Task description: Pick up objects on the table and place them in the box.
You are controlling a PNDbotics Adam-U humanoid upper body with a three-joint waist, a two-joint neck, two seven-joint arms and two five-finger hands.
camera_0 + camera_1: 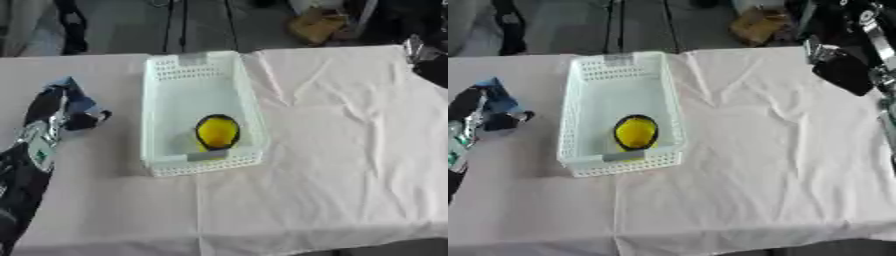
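A white perforated box [150, 117] stands lengthwise in the middle of the table. Inside it, at the near end, lies a round yellow object with a black rim [217, 131]. My left hand [59, 116] is to the left of the box, low over the cloth. Its fingers are curled round a blue thing [77, 96] that sticks out above them. My right hand [846, 72] hangs black at the table's far right corner, well away from the box, with nothing seen in it.
A wrinkled white cloth [341, 150] covers the table, with its front edge near the bottom of the view. Beyond the far edge are dark stand legs and a brown cardboard thing [317, 25] on the floor.
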